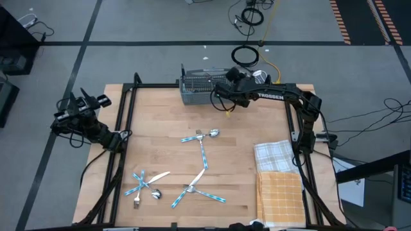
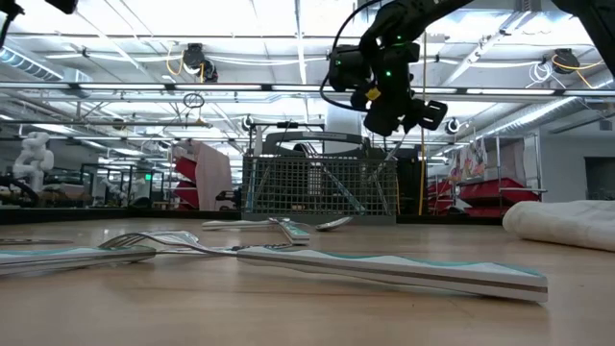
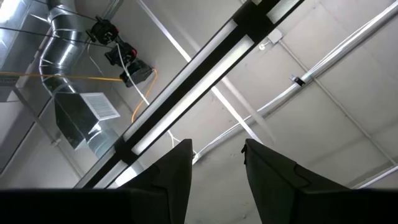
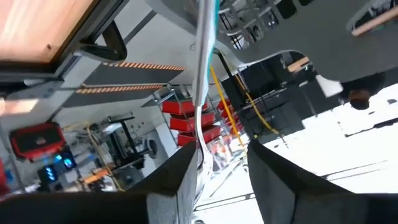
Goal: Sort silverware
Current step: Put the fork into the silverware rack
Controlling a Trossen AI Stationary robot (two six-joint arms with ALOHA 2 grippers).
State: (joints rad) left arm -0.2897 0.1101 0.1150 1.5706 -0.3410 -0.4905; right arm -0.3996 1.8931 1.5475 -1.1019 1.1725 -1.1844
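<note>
Teal-handled silverware (image 1: 192, 168) lies scattered on the wooden table (image 1: 154, 115). Right gripper (image 1: 226, 106), beside the mesh caddy (image 1: 199, 90), stands partly apart, one utensil (image 4: 202, 93) between its fingers. Its arm reads "TROSSEN".

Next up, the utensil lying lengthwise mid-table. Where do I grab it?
Grip the teal handle at its middle, straight from above, closing across its narrow width. It lies flat, and only its ends come near other silverware.
</note>
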